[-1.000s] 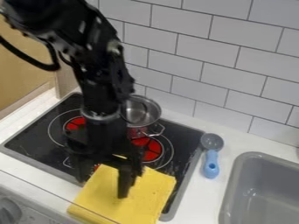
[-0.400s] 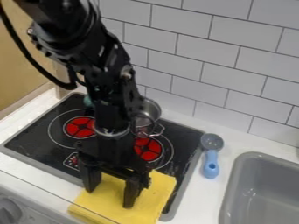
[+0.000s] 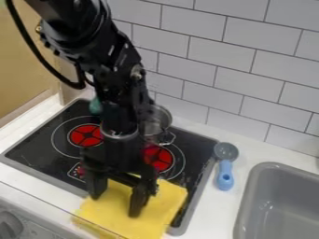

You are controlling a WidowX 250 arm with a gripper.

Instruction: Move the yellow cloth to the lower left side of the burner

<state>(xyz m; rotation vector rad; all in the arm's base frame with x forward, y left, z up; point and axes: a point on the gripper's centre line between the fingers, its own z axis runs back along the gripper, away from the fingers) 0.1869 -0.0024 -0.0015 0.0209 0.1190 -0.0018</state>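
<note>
Gripper (image 3: 115, 206): over front of cooktop (image 3: 40, 147), pointing down.
Jaw state: fingers wide apart, w/ gap btwn tips.
Contact: R-of-view finger over yellow cloth (image 3: 163, 198), other at its L edge; touch vs. hover can't tell.
Cloth pos.: flat-ish, across cooktop front edge & onto counter (image 3: 202, 226), nearer view than lit R burner (image 3: 159, 158).
Pot (image 3: 159, 119): at rear, partly behind arm.
Scoop (image 3: 225, 175): on counter, btwn cooktop & sink (image 3: 274, 200).

My gripper (image 3: 115, 205) is black, the cloth (image 3: 163, 200) yellow. I see a black stove (image 3: 38, 145) edged in grey, red burners (image 3: 86, 135) ringed in white, a blue-handled grey spoon (image 3: 225, 175), a grey sink (image 3: 248, 201) and pale tiles (image 3: 209, 84) in a dark-lined brick pattern.
</note>
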